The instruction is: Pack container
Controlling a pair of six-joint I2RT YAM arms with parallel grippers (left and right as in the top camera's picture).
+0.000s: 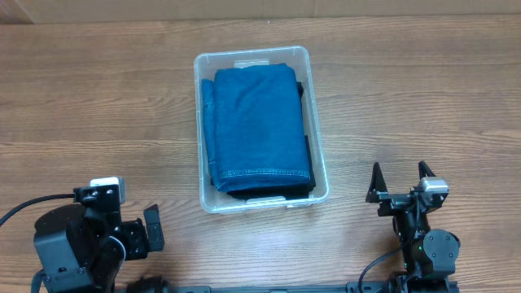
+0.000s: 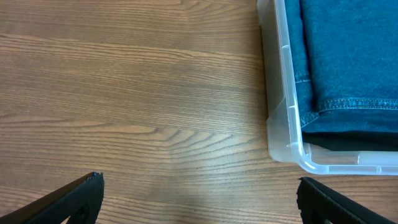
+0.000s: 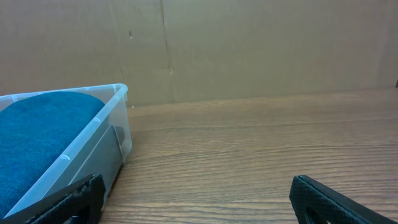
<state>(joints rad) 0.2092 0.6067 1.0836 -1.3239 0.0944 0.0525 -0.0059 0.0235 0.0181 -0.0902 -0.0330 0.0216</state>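
Two grippers in my view | left gripper point(image 2: 199, 190) wide open, empty | right gripper point(image 1: 399, 185) spread wide, empty | container point(image 1: 201, 122) holds folded denim point(image 1: 256, 122) (dark cloth point(image 1: 273, 193) beneath), neither touching it.

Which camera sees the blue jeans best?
The overhead camera: it shows the whole folded jeans lying in the container. The left wrist camera catches only one stitched corner; the right wrist camera sees just a blue hump behind the clear wall.

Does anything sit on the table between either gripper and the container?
Nothing visible does. Only bare wooden table lies between the open left gripper and the container, and between the open right gripper and it.
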